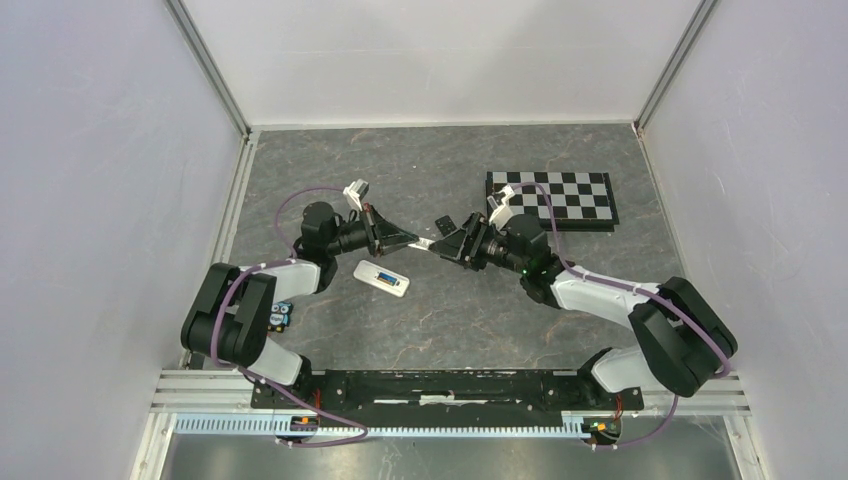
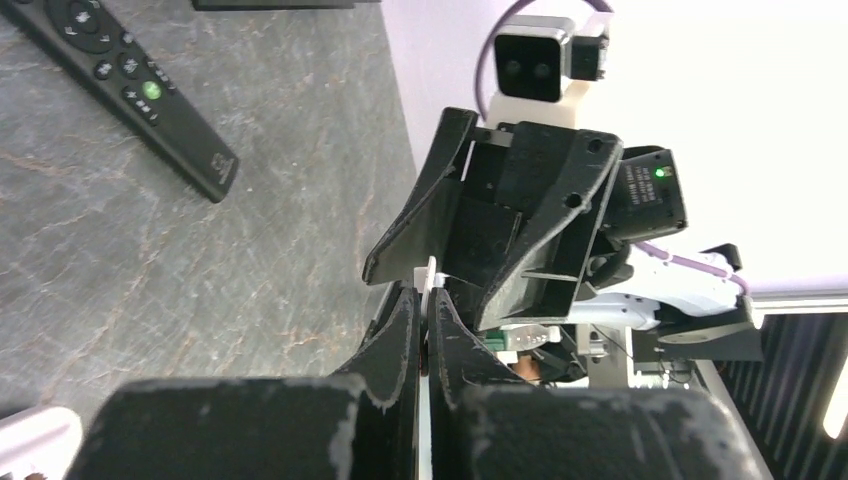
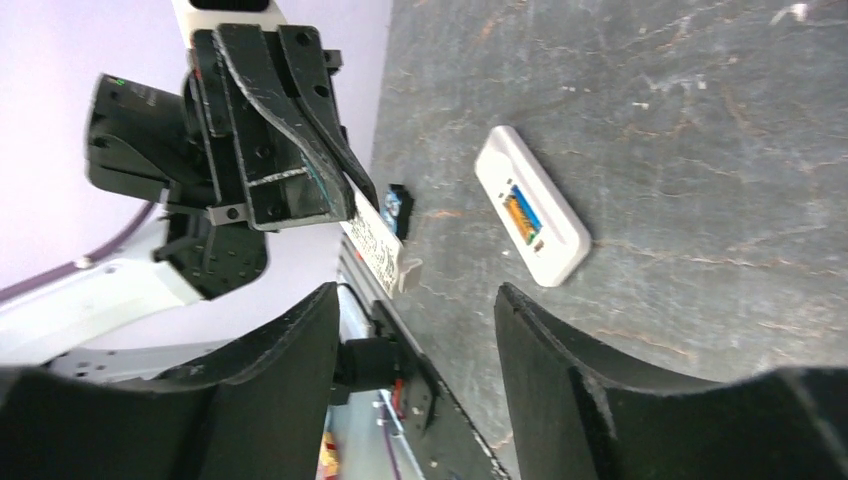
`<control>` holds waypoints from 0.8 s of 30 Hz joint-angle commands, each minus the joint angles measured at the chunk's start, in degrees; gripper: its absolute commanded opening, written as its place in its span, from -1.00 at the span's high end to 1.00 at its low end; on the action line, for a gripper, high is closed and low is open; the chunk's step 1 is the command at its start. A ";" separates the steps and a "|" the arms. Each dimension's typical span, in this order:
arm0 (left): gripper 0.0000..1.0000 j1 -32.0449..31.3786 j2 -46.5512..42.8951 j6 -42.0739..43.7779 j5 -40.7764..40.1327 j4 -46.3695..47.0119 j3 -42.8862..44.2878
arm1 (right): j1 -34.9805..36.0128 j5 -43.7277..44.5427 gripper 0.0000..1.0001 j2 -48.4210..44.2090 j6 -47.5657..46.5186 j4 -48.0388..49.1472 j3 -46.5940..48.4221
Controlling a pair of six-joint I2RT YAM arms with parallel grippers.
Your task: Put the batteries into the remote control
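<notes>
The white remote control (image 1: 383,277) (image 3: 535,215) lies on the table face down, its compartment uncovered. Orange and blue batteries (image 3: 522,214) sit inside it. My left gripper (image 1: 408,241) (image 2: 425,293) is shut on a thin white battery cover (image 1: 425,243) (image 3: 378,245) (image 2: 432,272), held above the table. My right gripper (image 1: 447,247) (image 3: 415,295) faces it tip to tip, open, with its fingers (image 2: 425,205) to either side of the cover's free end and nothing gripped.
A black remote (image 2: 130,90) lies on the table beyond the right gripper, partly hidden in the top view. A checkerboard (image 1: 551,199) lies at the back right. A small black and blue object (image 1: 281,315) (image 3: 397,211) sits by the left arm's base.
</notes>
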 commanded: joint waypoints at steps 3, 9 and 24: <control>0.96 0.24 0.89 -9.45 1.63 13.59 -1.38 | 0.80 -0.71 -0.08 0.58 7.12 10.61 -0.44; 0.96 0.24 0.42 -9.67 1.26 13.94 -2.28 | 0.80 -0.89 0.08 1.94 7.53 13.76 -0.61; 0.35 0.24 -1.41 -5.91 1.61 6.83 -1.89 | 0.67 -3.15 0.91 3.85 6.85 17.22 -0.66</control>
